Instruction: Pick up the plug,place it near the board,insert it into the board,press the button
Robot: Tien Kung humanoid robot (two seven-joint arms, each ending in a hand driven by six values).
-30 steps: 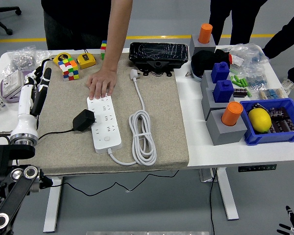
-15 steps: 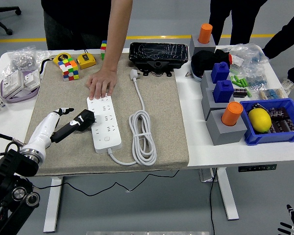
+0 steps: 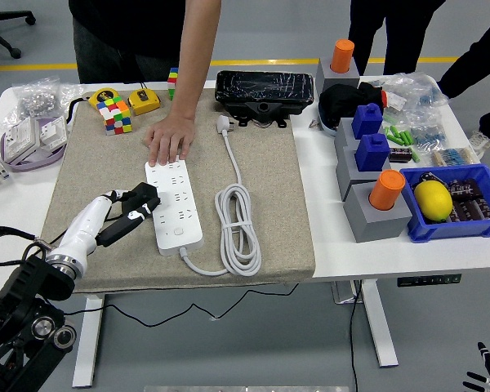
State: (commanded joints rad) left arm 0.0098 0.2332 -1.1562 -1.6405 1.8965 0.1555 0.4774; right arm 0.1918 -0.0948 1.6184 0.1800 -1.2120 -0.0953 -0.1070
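A white power strip (image 3: 174, 204) lies lengthwise on the grey mat (image 3: 261, 98), its round button (image 3: 178, 232) at the near end. The black plug (image 3: 142, 197) sits against the strip's left edge, with its thin black cord running off to the left. My left hand (image 3: 124, 214) reaches in from the lower left. Its fingers (image 3: 118, 229) are curled around the plug, holding it. A person's hand (image 3: 170, 137) presses down on the strip's far end. Only the tips of my right hand (image 3: 482, 371) show at the bottom right corner, below the table.
The strip's white cable (image 3: 238, 229) lies coiled to its right on the mat. Rubik's cubes (image 3: 114, 113) and a black box (image 3: 264, 88) stand at the back. Grey blocks with orange and blue tops (image 3: 374, 184) and a blue bin (image 3: 449, 204) crowd the right side.
My left arm swung from the mat's left edge down to the plug, then shifted slightly right and nearer. The plug, the strip and the person's hand have stayed put.
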